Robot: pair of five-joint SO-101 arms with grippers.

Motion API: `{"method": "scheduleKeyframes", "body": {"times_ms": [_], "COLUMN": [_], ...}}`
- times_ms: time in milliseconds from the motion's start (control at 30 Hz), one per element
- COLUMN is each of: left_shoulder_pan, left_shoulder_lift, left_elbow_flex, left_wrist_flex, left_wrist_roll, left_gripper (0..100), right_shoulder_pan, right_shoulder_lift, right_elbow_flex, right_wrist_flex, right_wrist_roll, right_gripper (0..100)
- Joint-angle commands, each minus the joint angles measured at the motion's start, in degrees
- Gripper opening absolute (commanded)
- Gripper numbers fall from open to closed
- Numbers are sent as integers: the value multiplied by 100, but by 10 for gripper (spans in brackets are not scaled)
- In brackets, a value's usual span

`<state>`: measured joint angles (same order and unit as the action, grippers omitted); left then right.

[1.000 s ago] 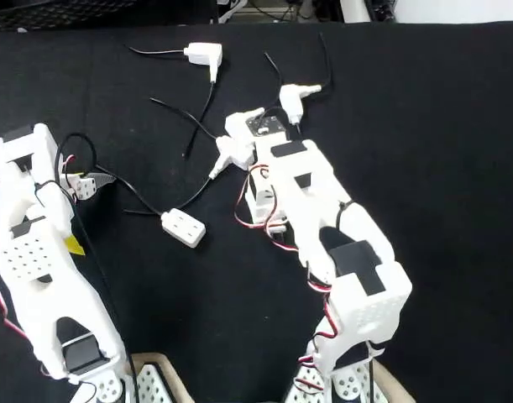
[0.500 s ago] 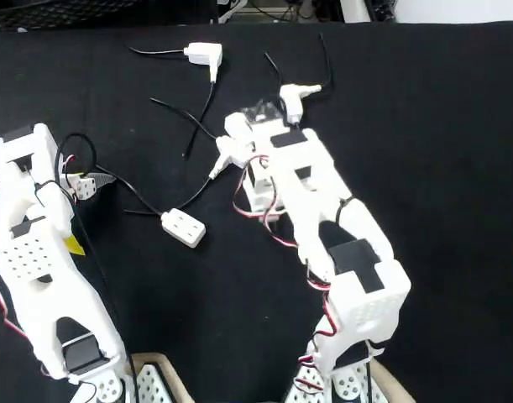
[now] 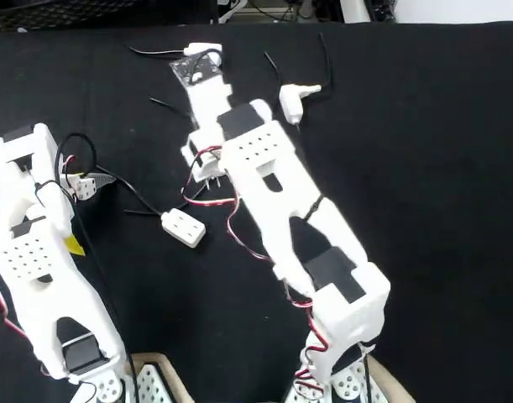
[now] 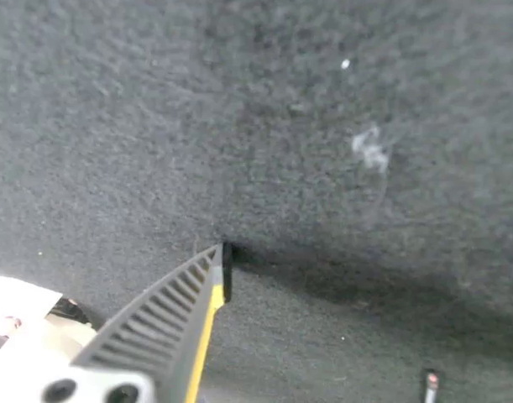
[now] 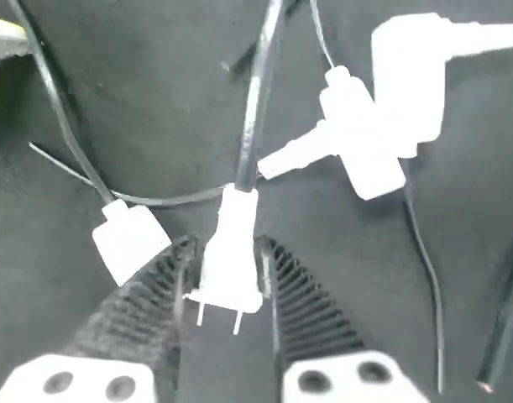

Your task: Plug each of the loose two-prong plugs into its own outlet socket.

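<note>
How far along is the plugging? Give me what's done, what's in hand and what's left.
Done: three plugs are seated in their outlet sockets. The remaining outlet socket lies on the cloth with its slots bare.
In hand: the right gripper has a two-prong plug clamped between its fingers, prongs free.
Left: seating that plug.

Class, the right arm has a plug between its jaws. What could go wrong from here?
The plug is pinched only by its narrow sides, so it may twist or slip when pushed in. Its cord crosses a thin cord, so moving the plug could snag that cord and drag nearby parts.
</note>
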<state>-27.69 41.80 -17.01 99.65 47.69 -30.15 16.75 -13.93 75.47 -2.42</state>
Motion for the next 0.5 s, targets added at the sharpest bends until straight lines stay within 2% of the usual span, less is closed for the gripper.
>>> {"method": "scheduleKeyframes", "body": {"times_ms": [0,267,467], "left_shoulder_pan": [312,1305,2097], "left_shoulder_lift": [-413,-932,-958], "left_elbow_flex": [-119,-127,-84], "left_wrist_flex": [97,70,105], "left_wrist_roll": [-35,-44,-9], "left_gripper": [623,623,623], "right_shoulder_pan": [-105,-105,-79], "right_shoulder_lift": [-145,-154,-180], "right_elbow_flex": [-136,-171,-154], "right_wrist_flex": [-387,-1169,-1248], "right_wrist_roll": [-97,-114,-747], "right_gripper": [11,11,11]}}
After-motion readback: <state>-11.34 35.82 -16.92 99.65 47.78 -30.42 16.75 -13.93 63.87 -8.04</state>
